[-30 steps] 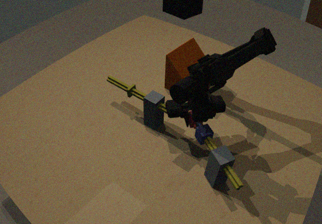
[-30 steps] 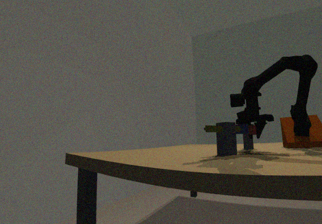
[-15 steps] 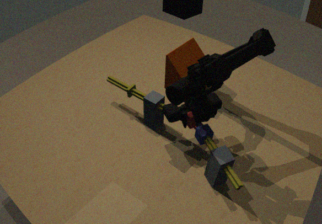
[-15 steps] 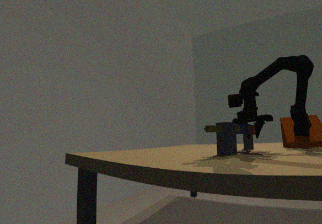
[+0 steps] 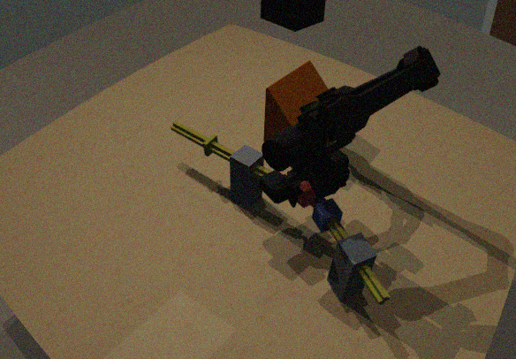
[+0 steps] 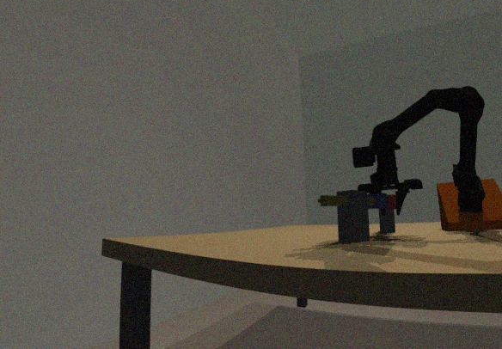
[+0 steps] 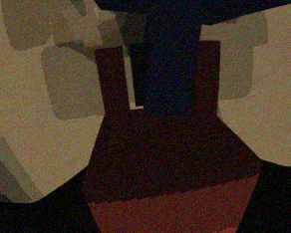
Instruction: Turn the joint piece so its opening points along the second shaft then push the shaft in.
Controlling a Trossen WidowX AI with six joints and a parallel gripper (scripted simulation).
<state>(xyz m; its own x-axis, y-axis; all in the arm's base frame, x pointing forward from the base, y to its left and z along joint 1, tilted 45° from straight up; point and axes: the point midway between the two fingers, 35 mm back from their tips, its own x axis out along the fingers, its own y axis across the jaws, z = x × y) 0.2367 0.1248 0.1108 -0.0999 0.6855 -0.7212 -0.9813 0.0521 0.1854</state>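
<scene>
The red joint piece [image 5: 306, 196] [image 6: 390, 202] [image 7: 169, 154] is hinged to the blue joint part [image 5: 327, 215] [image 6: 377, 200] [image 7: 171, 70] on the first yellow shaft [image 5: 375, 285] [image 6: 328, 200]. That shaft passes through the near grey block [image 5: 359, 249] [image 6: 353, 217]. My gripper [image 5: 303, 198] [image 7: 154, 147] is shut on the red piece, one dark finger on each side. The second yellow shaft [image 5: 189, 131], with a collar, runs through the other grey block [image 5: 246, 175] [image 6: 388, 222]. Its near end is hidden behind a finger. The red piece's opening is hidden, so its exact alignment cannot be told.
An orange wedge-shaped block [image 5: 289, 100] [image 6: 490, 200] stands behind my arm, near its base. The gripper's body and the wrist camera hang low over the gap between the two grey blocks. The tabletop [image 5: 110, 144] [image 6: 193, 245] carries both blocks.
</scene>
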